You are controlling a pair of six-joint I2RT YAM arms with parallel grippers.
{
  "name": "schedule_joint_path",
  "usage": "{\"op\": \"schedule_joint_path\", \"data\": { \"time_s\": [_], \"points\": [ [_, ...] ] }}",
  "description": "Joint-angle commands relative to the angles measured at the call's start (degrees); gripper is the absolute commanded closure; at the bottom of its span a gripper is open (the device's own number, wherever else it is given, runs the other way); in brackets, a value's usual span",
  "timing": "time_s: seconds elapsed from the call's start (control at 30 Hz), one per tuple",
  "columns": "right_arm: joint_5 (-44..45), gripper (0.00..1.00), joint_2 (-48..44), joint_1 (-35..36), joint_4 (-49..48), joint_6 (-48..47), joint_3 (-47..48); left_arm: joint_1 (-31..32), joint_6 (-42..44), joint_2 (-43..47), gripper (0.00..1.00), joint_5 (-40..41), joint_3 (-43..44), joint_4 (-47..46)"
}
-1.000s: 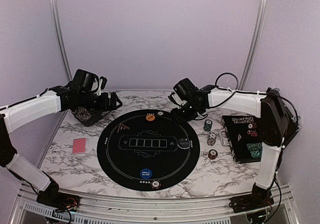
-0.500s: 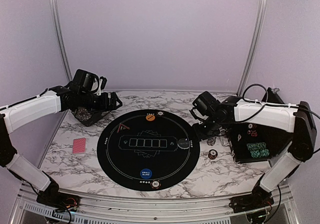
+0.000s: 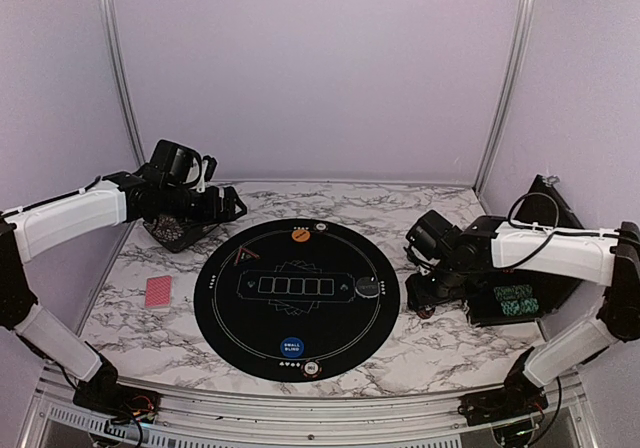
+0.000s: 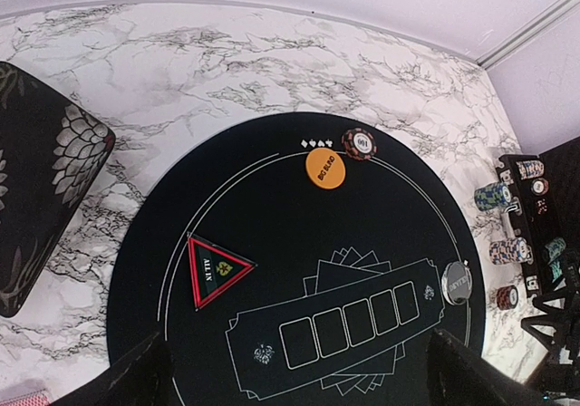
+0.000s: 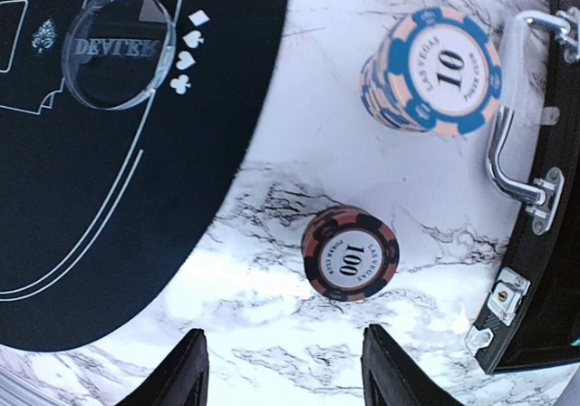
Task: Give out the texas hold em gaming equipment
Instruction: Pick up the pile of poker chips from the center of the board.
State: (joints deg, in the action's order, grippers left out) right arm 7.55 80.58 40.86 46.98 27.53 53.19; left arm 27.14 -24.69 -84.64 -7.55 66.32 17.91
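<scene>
Since earlier frame: right arm swung from far side of mat (image 3: 230,313) to counter's right side. Left arm same.
- Red cards (image 3: 159,292): near counter's left edge.
- Left pincer (image 3: 226,206): spread wide, empty, far-left corner.
- Right pincer (image 5: 283,356): spread, empty, above 100 chips (image 5: 351,253), just off mat's right rim.
- Risk: finger bumps stack, chips roll. 10 chips (image 5: 433,69) and case (image 5: 562,270) close.
- Hidden: top view, arm covers chips. Stack count unclear.

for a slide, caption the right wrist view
Open right tool hovers over a 100 chip on the marble table, near a 10 chip stack and dealer button
</scene>
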Motion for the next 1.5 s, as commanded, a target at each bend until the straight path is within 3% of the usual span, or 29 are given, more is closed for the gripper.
{"op": "schedule_joint_path", "data": {
  "time_s": [0.0, 0.47, 0.87, 1.1, 1.47],
  "points": [
    [0.3, 0.43, -1.8, -1.7, -1.0, 1.7, -1.6, -0.3, -0.1, -1.1, 0.01, -0.7, 2.4, -1.1],
    [-3.1, 0.30, 0.3, -6.9, -7.9, -0.1, -5.5, -0.3, 0.1, -1.4, 0.01, -0.5, 2.4, -1.1],
    [-2.6, 0.30, 3.7, -8.8, -11.8, -0.4, -7.9, -0.3, 0.4, -1.3, 0.01, -0.3, 2.4, -0.9],
    [-2.7, 0.32, 5.7, -8.8, -14.0, -0.2, -8.9, -0.3, 0.5, -1.4, 0.01, -0.4, 2.4, -0.9],
    [-1.4, 0.45, 6.5, -8.7, -13.3, -0.4, -8.6, -0.3, 0.5, -1.5, 0.01, -0.4, 2.5, -0.9]
  ]
}}
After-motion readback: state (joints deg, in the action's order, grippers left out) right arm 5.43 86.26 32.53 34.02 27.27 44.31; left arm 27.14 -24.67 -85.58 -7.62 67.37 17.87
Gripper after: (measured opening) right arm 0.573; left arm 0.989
